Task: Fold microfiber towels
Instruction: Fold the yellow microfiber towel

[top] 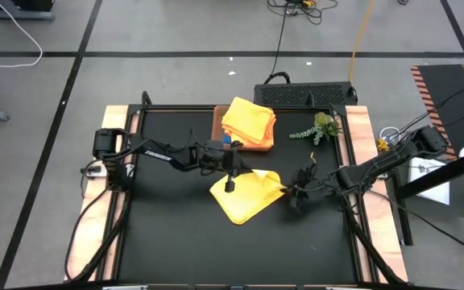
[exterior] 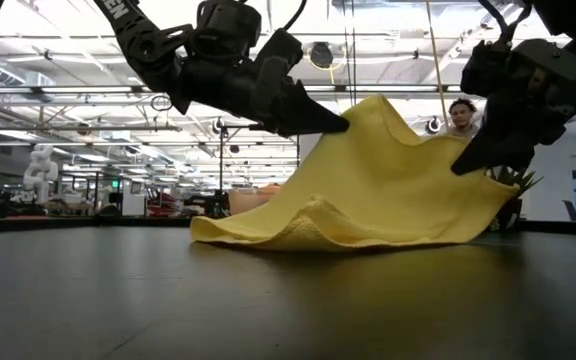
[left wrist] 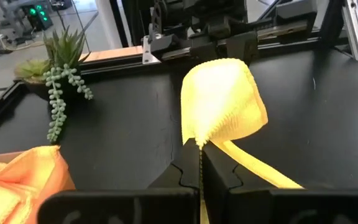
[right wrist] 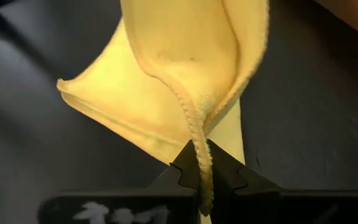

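A: Closest in the low view?

B: Bare black table top (exterior: 268, 310), then the soft yellow microfiber towel (exterior: 368, 190), its near edge sagging on the table and the rest lifted like a tent. The left gripper (exterior: 340, 122) comes in from above and pinches the upper hem; the right gripper (exterior: 460, 166) pinches the opposite raised corner. A person stands blurred behind the cloth.

A: From above?

B: The left gripper (top: 230, 185) reaches in from the left, the right gripper (top: 287, 192) from the right, each level and low, meeting over the yellow towel (top: 244, 201) mid-table. Open black surface lies in front and to both sides. Behind sits a stack of folded orange towels (top: 250, 122) on a shallow brown tray (top: 218, 129), a small green plant sprig (top: 319, 129) beside it near the far right edge.

A: Left wrist?

B: Fingers (left wrist: 219, 171) pressed together on a towel fold (left wrist: 222, 99); the orange stack (left wrist: 17, 180) is cut off at the frame edge.

A: Right wrist?

B: Fingers (right wrist: 229, 171) clamped on the stitched hem (right wrist: 197, 99); the surroundings are too dark to make out.
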Controlling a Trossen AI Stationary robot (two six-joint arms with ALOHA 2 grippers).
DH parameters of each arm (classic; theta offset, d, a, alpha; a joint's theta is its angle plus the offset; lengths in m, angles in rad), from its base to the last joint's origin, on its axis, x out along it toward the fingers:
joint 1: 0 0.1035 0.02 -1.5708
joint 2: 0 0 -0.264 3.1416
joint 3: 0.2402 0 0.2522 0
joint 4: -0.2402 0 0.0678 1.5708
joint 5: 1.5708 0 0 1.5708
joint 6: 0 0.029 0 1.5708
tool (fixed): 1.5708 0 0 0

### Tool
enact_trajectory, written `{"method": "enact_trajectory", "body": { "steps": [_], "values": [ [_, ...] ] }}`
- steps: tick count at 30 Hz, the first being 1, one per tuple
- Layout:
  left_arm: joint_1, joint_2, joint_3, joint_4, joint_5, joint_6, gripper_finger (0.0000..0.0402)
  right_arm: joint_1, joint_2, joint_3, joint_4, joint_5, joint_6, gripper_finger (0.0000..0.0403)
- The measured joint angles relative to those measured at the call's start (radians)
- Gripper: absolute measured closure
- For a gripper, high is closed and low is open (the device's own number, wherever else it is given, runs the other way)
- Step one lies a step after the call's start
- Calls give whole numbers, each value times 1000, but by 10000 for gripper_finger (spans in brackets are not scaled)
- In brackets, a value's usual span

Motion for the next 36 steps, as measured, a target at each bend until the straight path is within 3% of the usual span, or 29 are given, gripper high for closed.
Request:
{"method": "enact_trajectory", "body": {
  "steps": [8, 12, 16, 28, 32, 36],
  "values": [
    [-4, 0, 0, 6, 2, 51, 401, 1, 0, 0, 69, 0, -54, 403],
    [-4, 0, 0, 11, 103, 75, 401, 11, 0, 0, 91, 1, -67, 403],
    [-8, 0, 0, 16, 116, 89, 401, 24, 0, -20, 139, 2, -69, 403],
    [-12, 1, 0, 57, 96, 114, 401, 60, 0, -244, 673, -3, -112, 403],
    [8, 1, -17, 83, 98, 114, 401, 78, 0, -273, 756, 0, -129, 403],
    [29, 2, -85, 230, 135, 92, 401, 80, 3, -274, 796, 1, -152, 403]
  ]
}}
